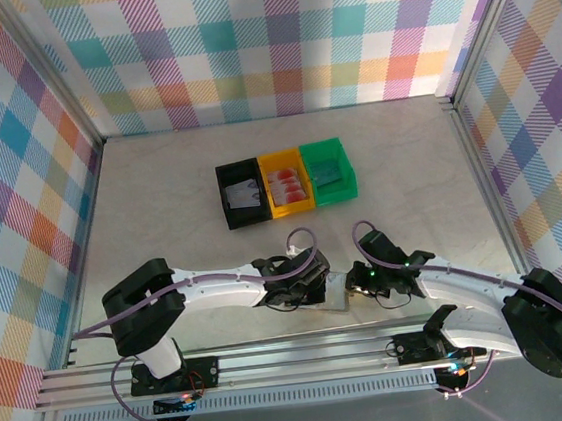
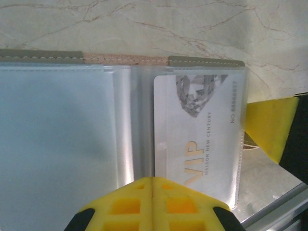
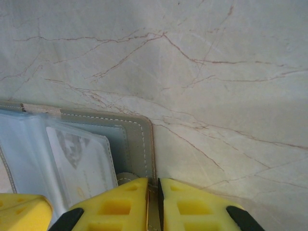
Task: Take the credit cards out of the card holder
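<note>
The card holder lies open near the table's front edge, between my two grippers. In the left wrist view its clear sleeves face up, and a greyish-white credit card marked VIP sits in the right sleeve. My left gripper is shut, its tips pressed together over the fold between the sleeves; whether it pinches a sleeve is unclear. My right gripper is partly open at the grey-brown edge of the card holder, just right of the same card. In the top view the left gripper and the right gripper flank the holder.
Three small bins stand side by side mid-table: black with a greyish card, yellow with red cards, green with a teal one. Bare marble table lies left and right of them. Plaid walls enclose the table.
</note>
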